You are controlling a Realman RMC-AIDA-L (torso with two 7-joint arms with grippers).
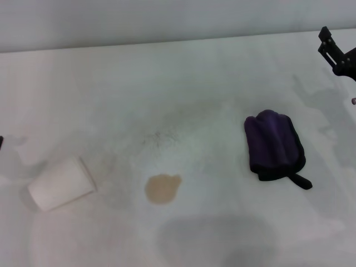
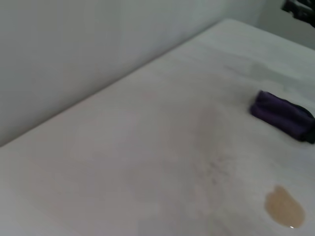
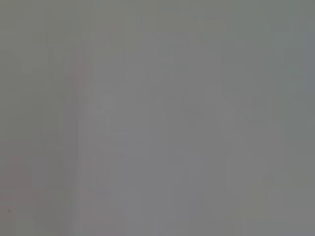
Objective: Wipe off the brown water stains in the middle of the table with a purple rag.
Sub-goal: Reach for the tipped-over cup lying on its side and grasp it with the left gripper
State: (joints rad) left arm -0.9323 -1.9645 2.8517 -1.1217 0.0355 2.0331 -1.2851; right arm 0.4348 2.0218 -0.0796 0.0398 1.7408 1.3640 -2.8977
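A tan-brown puddle, the brown water stains [image 1: 162, 188], lies near the middle of the white table [image 1: 183, 83]; it also shows in the left wrist view [image 2: 284, 207]. The purple rag [image 1: 274, 144] lies folded to the right of it, black loop tail toward the front, and appears in the left wrist view too [image 2: 283, 114]. My right gripper [image 1: 335, 51] hangs above the table's far right corner, well behind the rag and apart from it; it shows as a dark shape in the left wrist view [image 2: 299, 9]. Only a dark sliver of my left arm [image 1: 1, 142] shows at the left edge.
A white paper cup [image 1: 61, 183] lies on its side at the front left, left of the puddle. A faint grey speckled smudge [image 1: 161, 138] sits behind the puddle. The right wrist view shows only plain grey.
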